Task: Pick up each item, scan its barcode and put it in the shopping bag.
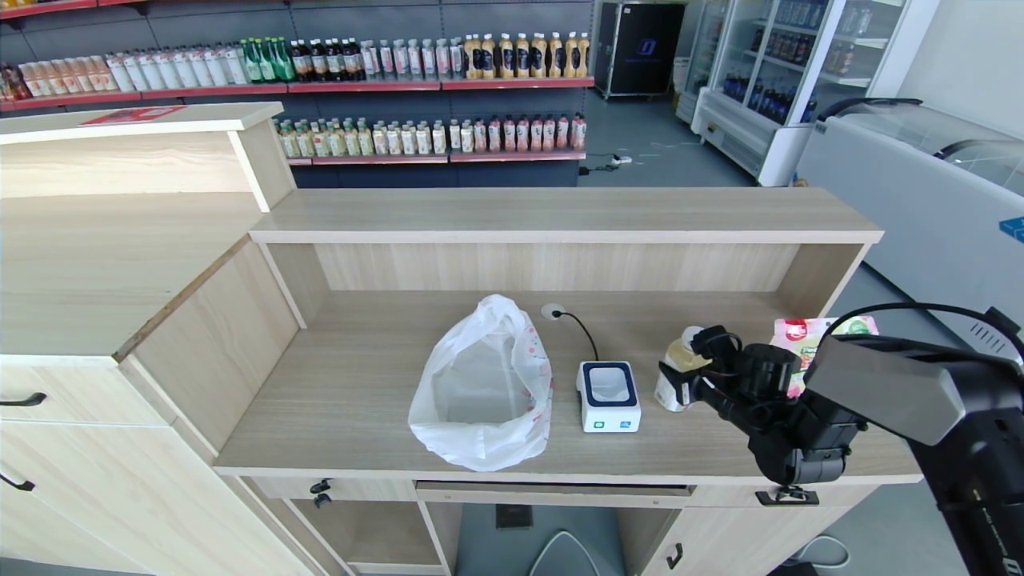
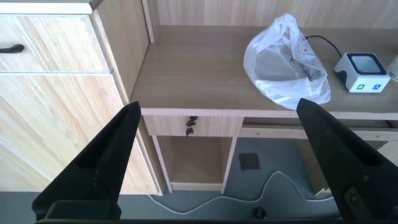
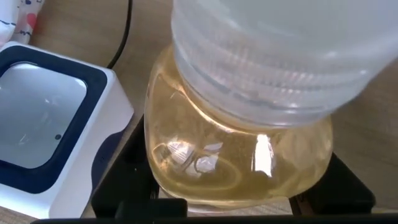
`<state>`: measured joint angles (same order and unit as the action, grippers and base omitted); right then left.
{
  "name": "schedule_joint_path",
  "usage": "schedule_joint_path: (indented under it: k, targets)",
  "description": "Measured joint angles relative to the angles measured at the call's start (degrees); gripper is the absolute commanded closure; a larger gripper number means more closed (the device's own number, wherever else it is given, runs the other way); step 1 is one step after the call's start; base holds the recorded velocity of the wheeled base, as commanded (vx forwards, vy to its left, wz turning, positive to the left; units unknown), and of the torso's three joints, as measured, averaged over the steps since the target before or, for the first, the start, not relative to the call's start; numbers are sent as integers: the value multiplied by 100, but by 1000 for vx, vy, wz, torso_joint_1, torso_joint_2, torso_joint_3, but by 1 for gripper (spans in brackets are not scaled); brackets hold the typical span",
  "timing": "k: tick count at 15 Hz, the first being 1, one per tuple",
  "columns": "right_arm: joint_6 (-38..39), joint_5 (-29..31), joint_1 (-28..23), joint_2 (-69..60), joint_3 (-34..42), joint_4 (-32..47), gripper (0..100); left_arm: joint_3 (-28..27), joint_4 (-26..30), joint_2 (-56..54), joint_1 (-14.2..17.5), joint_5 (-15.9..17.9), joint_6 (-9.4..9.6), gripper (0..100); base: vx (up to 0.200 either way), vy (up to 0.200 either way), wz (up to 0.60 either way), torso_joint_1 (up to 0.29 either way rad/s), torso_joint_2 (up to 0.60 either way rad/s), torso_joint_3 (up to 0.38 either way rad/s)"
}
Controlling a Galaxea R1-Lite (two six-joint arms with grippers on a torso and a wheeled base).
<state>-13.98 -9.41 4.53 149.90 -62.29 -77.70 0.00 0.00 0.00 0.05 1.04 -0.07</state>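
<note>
- Head view: a pale wood-grain counter (image 1: pixel 360 400) with a raised back ledge carries four things. There is one crinkled white plastic shopping bag (image 1: pixel 484 384) with its mouth open upward. Just beside it is one boxy white scanner (image 1: pixel 610 396) with a dark-framed glass window. To the right come one bottle (image 1: pixel 677 356) of yellowish drink and one glossy flat snack packet (image 1: pixel 804 336) at the far right.
- The right gripper (image 1: pixel 682 388) has its black fingers pressed on the bottle, just right of the scanner. A broad stretch of wood top lies between the bag and the counter's left wall.
- Left wrist view: the left gripper (image 2: pixel 217 162) hangs off the counter's front-left corner. Its two tapered black fingers (image 2: pixel 93 168) are spread wide, nothing between them. The bag (image 2: pixel 286 62) and scanner (image 2: pixel 362 71) are well apart from it.
- Right wrist view: the clear, rounded bottle (image 3: pixel 236 143), ribbed near its pale top, sits between two dark fingers that hug its sides. The scanner's (image 3: pixel 43 124) rounded corner is near it.
</note>
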Motion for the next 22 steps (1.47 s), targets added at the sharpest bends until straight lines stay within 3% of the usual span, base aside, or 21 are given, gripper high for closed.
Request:
schedule_joint_path:
  k: [8,15,18,22]
  targets:
    - [532,-134,12,-563,301,396,100,0,0,0,5,2,0,0,0,0,0,0,0,0]
    - [1753,-813,-96,-3226,1627,1596,100,0,0,0,2,2,0,0,0,0,0,0,0,0]
    - [2480,-1864,-379,-4463,1897,2627,100,0,0,0,2,2,-2,0,0,0,0,0,0,0]
    - [3708,-4086,-919,-5786,1991,3079,100,0,0,0,2,0,0,0,0,0,0,0,0,0]
